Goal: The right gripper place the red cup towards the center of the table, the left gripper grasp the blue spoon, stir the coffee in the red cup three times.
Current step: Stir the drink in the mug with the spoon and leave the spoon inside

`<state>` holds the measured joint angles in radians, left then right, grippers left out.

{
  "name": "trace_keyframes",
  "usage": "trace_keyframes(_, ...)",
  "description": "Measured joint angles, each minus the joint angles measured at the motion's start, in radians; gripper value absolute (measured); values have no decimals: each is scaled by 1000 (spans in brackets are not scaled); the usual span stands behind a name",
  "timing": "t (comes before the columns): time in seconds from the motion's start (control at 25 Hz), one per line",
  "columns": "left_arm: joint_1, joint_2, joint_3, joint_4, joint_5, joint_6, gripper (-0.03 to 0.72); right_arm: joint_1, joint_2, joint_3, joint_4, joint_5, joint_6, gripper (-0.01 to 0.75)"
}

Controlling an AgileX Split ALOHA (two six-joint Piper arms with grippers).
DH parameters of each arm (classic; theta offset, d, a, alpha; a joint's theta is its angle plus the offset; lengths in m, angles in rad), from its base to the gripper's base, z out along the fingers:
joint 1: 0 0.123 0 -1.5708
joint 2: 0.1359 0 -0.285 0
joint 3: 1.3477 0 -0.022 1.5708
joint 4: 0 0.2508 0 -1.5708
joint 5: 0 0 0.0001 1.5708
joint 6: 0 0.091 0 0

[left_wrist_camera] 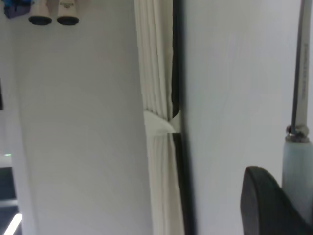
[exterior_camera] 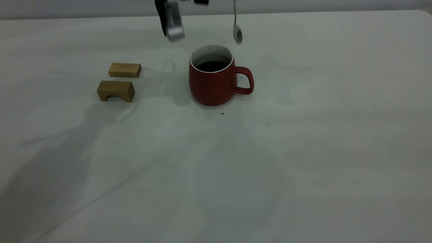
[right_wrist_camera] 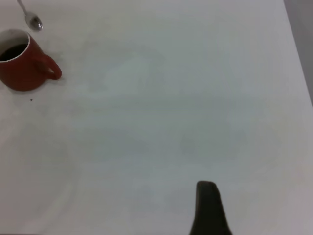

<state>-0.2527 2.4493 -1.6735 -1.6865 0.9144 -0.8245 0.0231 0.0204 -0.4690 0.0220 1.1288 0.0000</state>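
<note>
The red cup (exterior_camera: 212,84) stands upright near the table's (exterior_camera: 303,152) middle, handle pointing right, with dark coffee (exterior_camera: 212,65) inside. The blue spoon (exterior_camera: 237,32) hangs bowl-down in the air, just above and right of the cup's rim, clear of the coffee. My left gripper (left_wrist_camera: 288,196) is shut on the spoon's pale handle (left_wrist_camera: 295,166). In the exterior view only its silver wrist block (exterior_camera: 174,23) and a dark edge show at the top. My right gripper (right_wrist_camera: 208,208) hovers over bare table far to the right of the cup (right_wrist_camera: 22,61) and spoon (right_wrist_camera: 34,22).
Two small wooden blocks (exterior_camera: 124,70) (exterior_camera: 115,90) lie left of the cup. A tiny dark speck (exterior_camera: 222,113) sits just in front of it. The table's far edge (exterior_camera: 303,12) runs behind the cup.
</note>
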Motion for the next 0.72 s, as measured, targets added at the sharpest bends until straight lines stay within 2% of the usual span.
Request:
trace_keyframes(0.12,15,-37,0,82,35,-91,122,0,0,0,1,0,0,572)
trace_keyframes(0.36,22,-40,-1,278,87,-415,122,0,0,0,3,0,0,572)
trace_keyframes(0.48,22,-40,-1,349,54,-440,122,0,0,0,3,0,0,572)
trace_keyframes(0.72,21,-40,-1,352,46,-435,116,0,0,0,3,0,0,572)
